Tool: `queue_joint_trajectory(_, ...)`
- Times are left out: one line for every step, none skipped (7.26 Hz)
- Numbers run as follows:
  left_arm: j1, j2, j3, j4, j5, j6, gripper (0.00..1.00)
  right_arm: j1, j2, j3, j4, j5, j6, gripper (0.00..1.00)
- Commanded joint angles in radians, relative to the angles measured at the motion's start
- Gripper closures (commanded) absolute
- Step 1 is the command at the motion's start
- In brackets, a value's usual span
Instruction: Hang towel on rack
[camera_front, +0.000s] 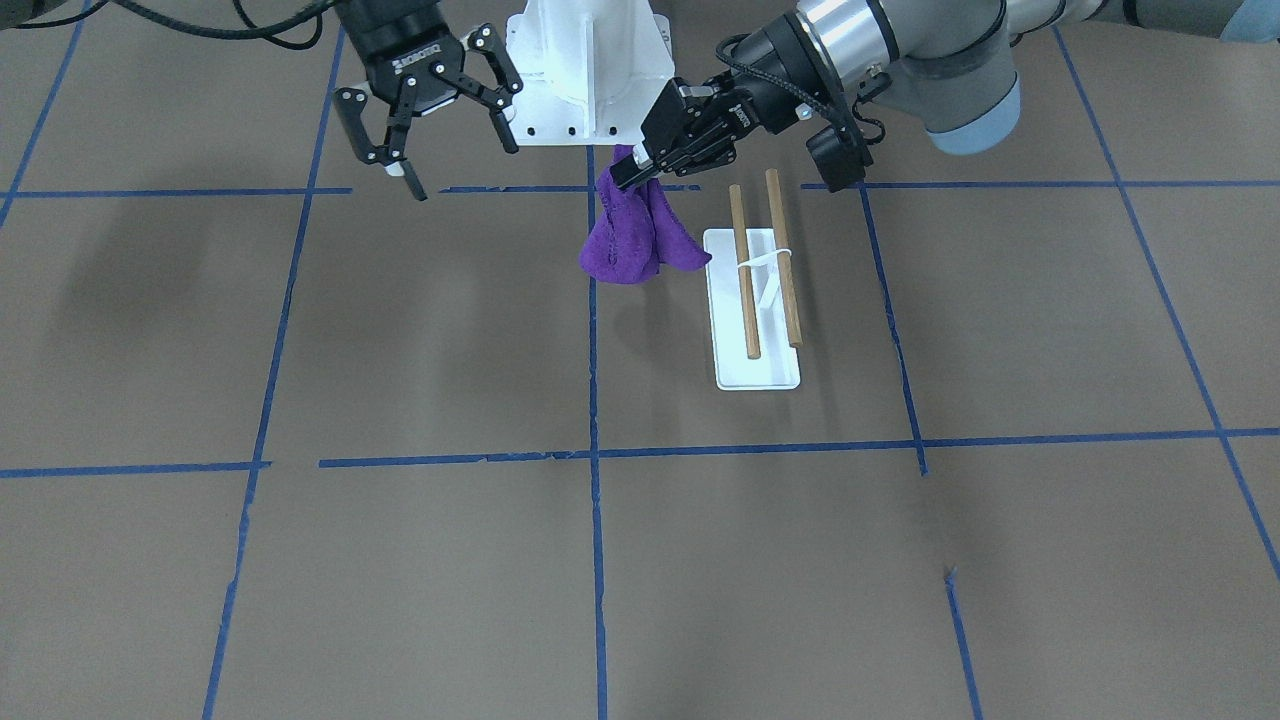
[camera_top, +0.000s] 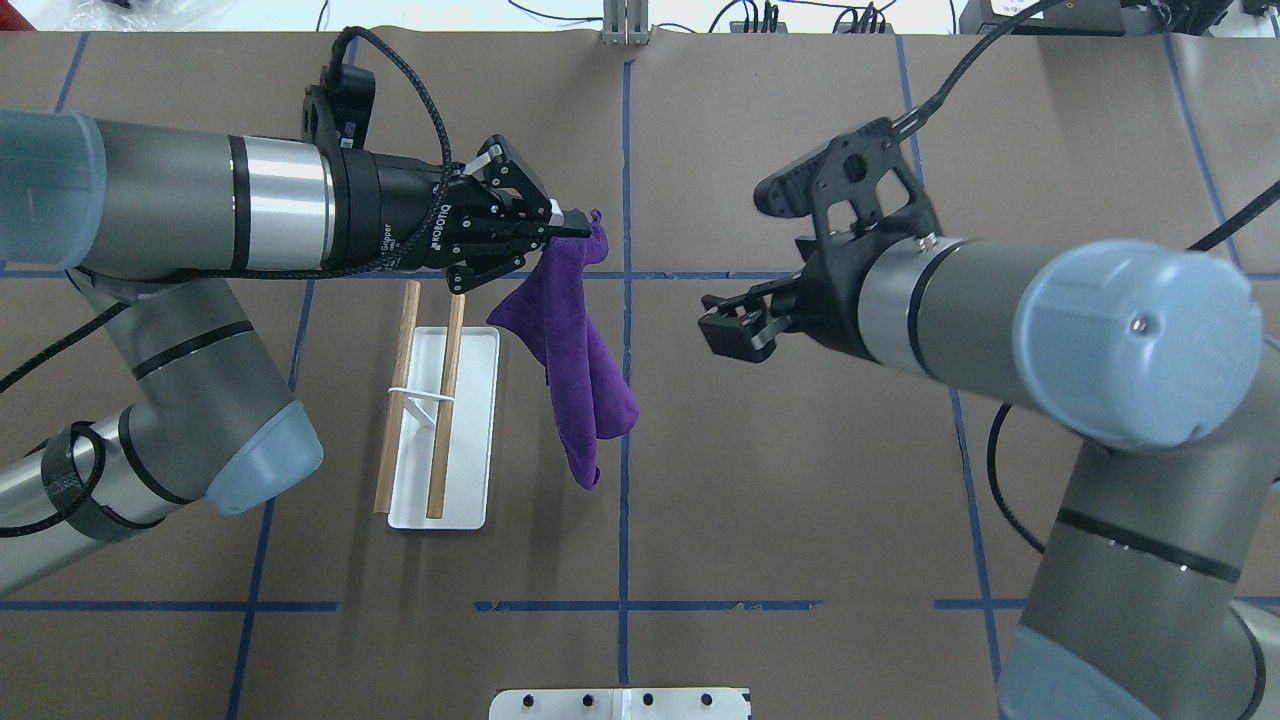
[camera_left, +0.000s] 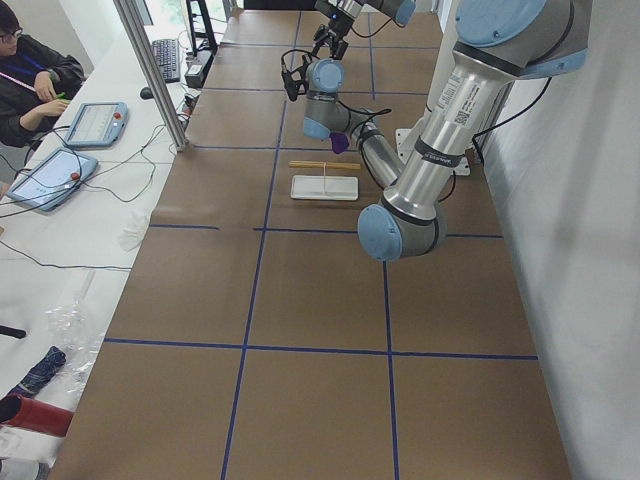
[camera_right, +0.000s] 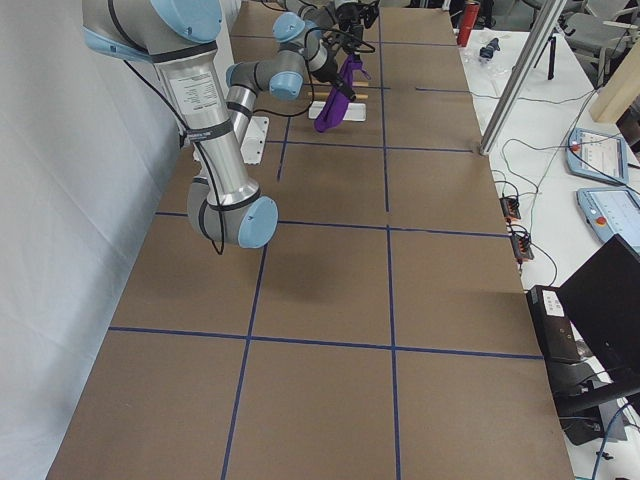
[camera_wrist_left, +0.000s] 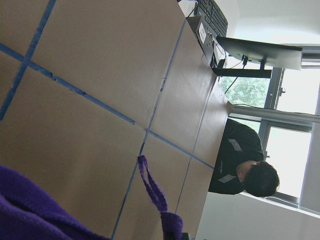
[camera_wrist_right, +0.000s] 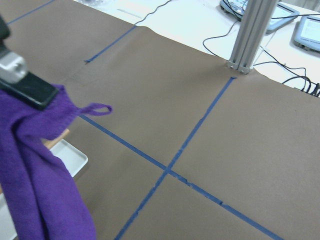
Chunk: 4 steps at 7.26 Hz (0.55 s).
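Spanning every view, a brown tabletop marked with blue tape lines is seen. The left arm is stretched out above the rack, and the right arm is held well apart on the other side. The rack is stood on the tabletop, its white base flat and its two wooden rods parallel above it. The purple towel is hung in the air just beside the rack, clear of both rods. It is pinched at its top corner by the left gripper, whose fingers are clamped on the cloth. The right gripper is seen empty, its fingers spread apart. A small loop is shown at the towel's gripped corner.
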Motion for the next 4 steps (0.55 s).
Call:
queue_joint_trajectory(0.059,0.007,-0.144,0.244,0.167,0.014,1.0,0.315,-0.016,-0.08,-0.129,0.362,-0.049,0.0)
queue_joint_trajectory(0.111,0.008,-0.222,0.411,0.283,0.052,1.0,0.435,-0.065,-0.138,-0.138,0.492,-0.142,0.0)
queue_joint_trajectory(0.167,0.008,-0.306,0.594,0.407,0.151,1.0,0.53,-0.12,-0.189,-0.142,0.566,-0.245,0.0)
queue_joint_trajectory(0.216,0.025,-0.368,0.721,0.512,0.187,1.0,0.613,-0.143,-0.238,-0.189,0.617,-0.361,0.0)
